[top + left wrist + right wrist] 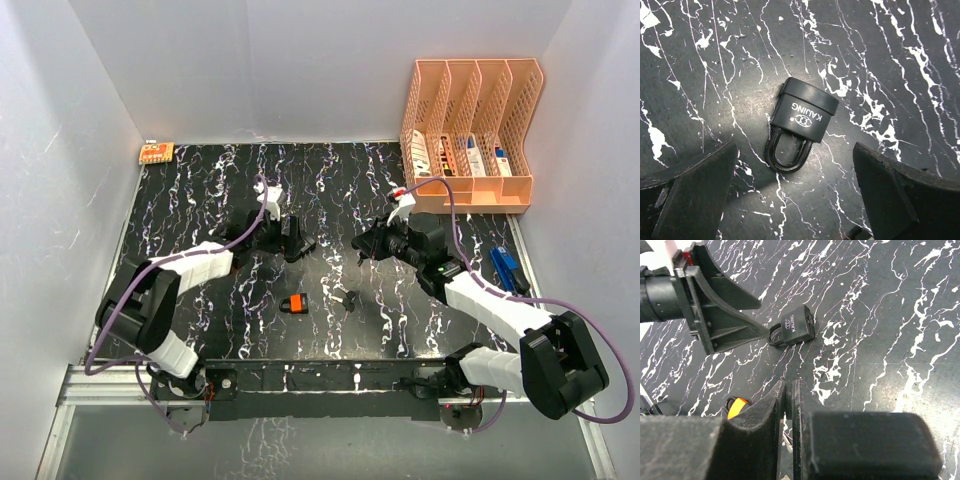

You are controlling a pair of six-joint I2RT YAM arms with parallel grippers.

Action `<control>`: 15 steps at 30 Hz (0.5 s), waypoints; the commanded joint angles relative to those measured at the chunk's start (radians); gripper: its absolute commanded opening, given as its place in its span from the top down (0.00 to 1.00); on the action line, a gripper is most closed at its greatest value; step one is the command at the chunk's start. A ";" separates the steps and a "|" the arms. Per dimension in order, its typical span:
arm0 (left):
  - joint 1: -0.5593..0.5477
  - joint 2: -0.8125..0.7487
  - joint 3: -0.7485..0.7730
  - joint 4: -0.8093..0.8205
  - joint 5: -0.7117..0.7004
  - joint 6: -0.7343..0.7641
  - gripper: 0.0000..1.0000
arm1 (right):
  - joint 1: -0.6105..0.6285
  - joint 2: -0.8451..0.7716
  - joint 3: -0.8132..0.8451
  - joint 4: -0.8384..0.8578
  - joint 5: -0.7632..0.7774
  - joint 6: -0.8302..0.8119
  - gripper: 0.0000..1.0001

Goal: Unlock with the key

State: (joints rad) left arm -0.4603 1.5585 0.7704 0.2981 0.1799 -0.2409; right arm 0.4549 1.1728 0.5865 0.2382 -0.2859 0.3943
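The black padlock (804,116) is found flat on the bench (900,60), centred just ahead of the released left hand (795,160), shackle end nearest it; the clenched right hand (790,390) is held farther off.

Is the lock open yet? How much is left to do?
Not yet. Done: key picked up; the black padlock lies flat, shackle closed, no key in it. In hand: the left pincer hangs open over it, the right pincer is shut on the key. Left: bring the key to the black padlock, insert it, turn.
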 commanded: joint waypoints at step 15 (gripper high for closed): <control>-0.030 0.228 0.171 -0.077 0.034 0.236 0.02 | -0.007 -0.008 0.038 0.036 0.008 -0.001 1.00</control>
State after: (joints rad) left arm -0.4728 1.7733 0.9066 0.2516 0.2138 -0.0551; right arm 0.4522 1.1725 0.5861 0.2379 -0.2859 0.3946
